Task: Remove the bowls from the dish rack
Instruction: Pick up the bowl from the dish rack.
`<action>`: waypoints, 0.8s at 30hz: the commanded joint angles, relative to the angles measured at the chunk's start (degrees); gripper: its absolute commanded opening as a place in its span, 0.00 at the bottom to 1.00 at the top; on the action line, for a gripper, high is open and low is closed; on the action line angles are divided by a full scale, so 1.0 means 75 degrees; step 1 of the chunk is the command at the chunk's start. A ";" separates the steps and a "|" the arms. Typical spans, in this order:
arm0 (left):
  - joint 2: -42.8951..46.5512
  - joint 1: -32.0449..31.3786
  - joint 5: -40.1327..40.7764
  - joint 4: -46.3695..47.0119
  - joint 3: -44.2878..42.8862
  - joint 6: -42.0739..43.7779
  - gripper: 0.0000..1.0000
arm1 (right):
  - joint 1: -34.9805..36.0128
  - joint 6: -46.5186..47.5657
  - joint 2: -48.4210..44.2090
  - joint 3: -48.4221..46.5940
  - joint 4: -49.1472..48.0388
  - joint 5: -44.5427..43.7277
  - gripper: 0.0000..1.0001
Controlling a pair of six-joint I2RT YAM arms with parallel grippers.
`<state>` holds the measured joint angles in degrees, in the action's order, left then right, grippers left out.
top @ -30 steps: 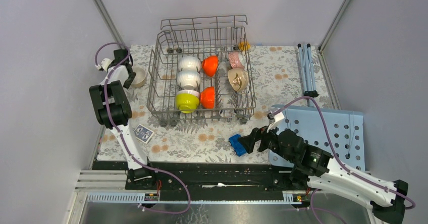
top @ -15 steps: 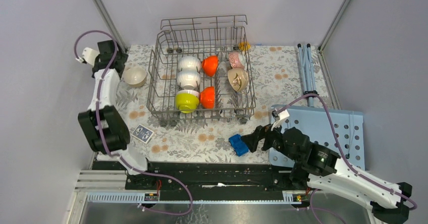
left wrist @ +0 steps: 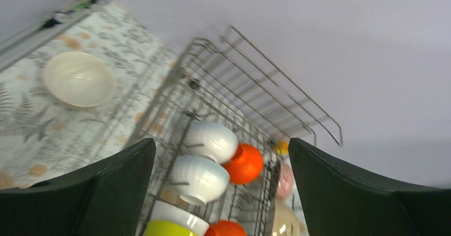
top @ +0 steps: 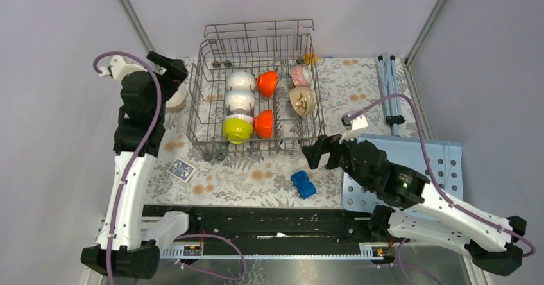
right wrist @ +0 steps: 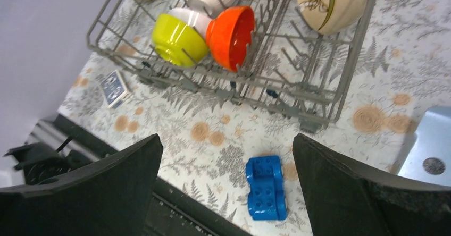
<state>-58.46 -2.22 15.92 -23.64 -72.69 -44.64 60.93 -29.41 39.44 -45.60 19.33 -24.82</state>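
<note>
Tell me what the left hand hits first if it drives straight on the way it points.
Probably the wall behind the dish rack, straight ahead of the open left hand. Depth is unclear.

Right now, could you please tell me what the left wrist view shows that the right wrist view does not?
Only the left wrist view: the pink patterned bowl at the rack's far side, and a clear look at the cream round bowl upright on the floral cloth. Only the right wrist view: the blue toy car, the blue card pack, the light-blue perforated board. Both: the grey wire dish rack, the yellow-green bowl, a white ribbed bowl.
</note>
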 commanded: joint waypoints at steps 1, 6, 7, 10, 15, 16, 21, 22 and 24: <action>0.0036 -0.0835 -0.0959 0.0536 0.0159 0.1054 0.99 | 0.0017 0.0678 0.1298 -0.1265 -0.0462 -0.1130 1.00; -0.0359 -0.2206 -0.1510 0.1154 0.0167 0.1453 0.99 | -0.1121 0.0622 0.3038 -0.2735 0.0023 -0.0684 1.00; -0.0555 -0.2440 -0.1606 0.1431 0.0164 0.1510 0.99 | -0.1851 0.0509 0.3245 -0.2797 -0.0107 -0.0079 1.00; -0.1089 -0.2798 -0.2022 0.1819 0.0057 0.1582 0.99 | -0.2832 0.0211 0.3726 -0.2929 -0.0245 0.0739 0.98; -0.1781 -0.3112 -0.2742 0.2336 0.0048 0.1500 0.99 | -0.3087 0.0154 0.3916 -0.2885 -0.0455 0.0862 0.97; -0.1891 -0.3211 -0.2873 0.2401 0.0041 0.1429 0.99 | -0.3092 0.0110 0.3835 -0.2757 -0.0550 0.0868 0.97; -0.2256 -0.3440 -0.4140 0.2818 0.0181 0.1051 0.99 | -0.3085 -0.0039 0.3170 -0.1779 -0.1088 0.0643 0.97; -0.2229 -0.3436 -0.4275 0.2814 0.0247 0.1037 0.99 | -0.3092 -0.0051 0.3062 -0.1624 -0.1145 0.0455 0.97; -0.2044 -0.3457 -0.4327 0.2971 0.0532 0.0981 0.99 | -0.3086 -0.0021 0.2842 -0.1354 -0.1274 0.0135 0.97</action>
<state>-75.83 -28.03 -10.50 -7.49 -71.11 -35.81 37.76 -28.75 64.40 -58.94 14.00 -20.08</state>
